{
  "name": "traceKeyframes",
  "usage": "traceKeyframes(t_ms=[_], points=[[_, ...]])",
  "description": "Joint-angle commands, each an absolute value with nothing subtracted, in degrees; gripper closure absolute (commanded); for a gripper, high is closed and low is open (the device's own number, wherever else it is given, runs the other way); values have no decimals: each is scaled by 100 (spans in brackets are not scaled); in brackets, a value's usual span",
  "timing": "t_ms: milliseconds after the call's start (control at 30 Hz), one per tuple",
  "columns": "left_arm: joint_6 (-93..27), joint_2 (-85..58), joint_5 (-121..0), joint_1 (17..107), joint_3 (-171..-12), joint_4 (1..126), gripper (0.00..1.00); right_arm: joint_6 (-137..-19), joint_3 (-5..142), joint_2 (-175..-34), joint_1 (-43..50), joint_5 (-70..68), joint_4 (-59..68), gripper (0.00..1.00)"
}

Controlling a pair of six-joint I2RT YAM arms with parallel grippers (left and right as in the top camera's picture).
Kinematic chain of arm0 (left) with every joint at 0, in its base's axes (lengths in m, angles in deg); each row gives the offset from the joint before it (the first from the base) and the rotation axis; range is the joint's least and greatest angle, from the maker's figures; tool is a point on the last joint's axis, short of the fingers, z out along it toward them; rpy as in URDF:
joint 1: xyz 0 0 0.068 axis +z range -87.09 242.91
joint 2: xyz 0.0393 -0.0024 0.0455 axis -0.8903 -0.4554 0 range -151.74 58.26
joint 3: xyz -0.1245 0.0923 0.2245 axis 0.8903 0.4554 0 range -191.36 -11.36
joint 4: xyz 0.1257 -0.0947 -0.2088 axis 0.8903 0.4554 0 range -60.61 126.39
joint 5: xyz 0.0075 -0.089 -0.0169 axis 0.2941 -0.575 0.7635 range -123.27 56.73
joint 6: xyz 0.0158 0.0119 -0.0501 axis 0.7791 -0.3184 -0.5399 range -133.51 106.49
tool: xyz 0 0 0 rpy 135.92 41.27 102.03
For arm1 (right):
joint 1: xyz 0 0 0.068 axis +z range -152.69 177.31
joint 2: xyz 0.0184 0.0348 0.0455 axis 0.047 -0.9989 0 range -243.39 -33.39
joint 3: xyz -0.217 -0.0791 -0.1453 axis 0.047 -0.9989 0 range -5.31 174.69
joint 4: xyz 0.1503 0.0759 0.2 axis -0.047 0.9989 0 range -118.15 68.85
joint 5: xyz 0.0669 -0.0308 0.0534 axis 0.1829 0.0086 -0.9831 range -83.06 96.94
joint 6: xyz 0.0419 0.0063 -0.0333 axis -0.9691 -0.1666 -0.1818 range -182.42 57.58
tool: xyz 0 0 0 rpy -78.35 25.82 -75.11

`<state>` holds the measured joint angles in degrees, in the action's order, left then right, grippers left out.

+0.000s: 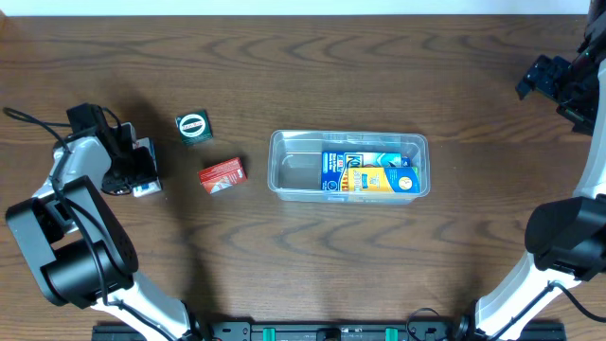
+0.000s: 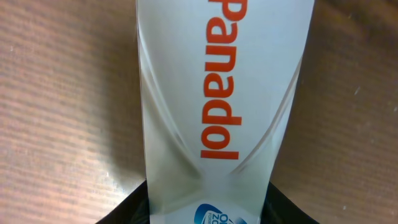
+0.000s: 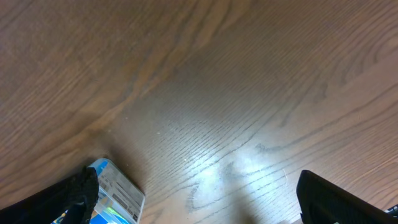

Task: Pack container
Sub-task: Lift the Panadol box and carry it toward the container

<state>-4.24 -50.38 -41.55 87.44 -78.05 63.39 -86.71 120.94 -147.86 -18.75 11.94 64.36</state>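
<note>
The clear plastic container [image 1: 284, 144] stands at the table's middle, holding a blue box [image 1: 337, 166] and a yellow box [image 1: 386, 180]. My left gripper [image 1: 135, 163] is at the far left, low over the table. Its jaws sit against both sides of a white Panadol box [image 2: 221, 93], which fills the left wrist view. The same box shows in the overhead view [image 1: 147, 175]. My right gripper [image 1: 557, 80] is open and empty, far back right. Its fingers are wide apart [image 3: 199, 199] over bare wood.
A green box [image 1: 193, 126] and a red box [image 1: 222, 174] lie between the left gripper and the container. A blue-and-white box corner [image 3: 118, 193] shows at the lower left of the right wrist view. Cables trail at the far left edge.
</note>
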Motion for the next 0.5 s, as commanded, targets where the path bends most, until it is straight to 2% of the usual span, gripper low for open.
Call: traceKeyframes(t_ms=[0,467], points=[[-352,-5016,-3945,8650,-8148,6586,57,-8610,12171,-14806,-1923,1272,6442,1],[-258,-4673,-3943,7509,-9390,7552,57,-8612,12169,-14806,-1923,1272,6442,1]])
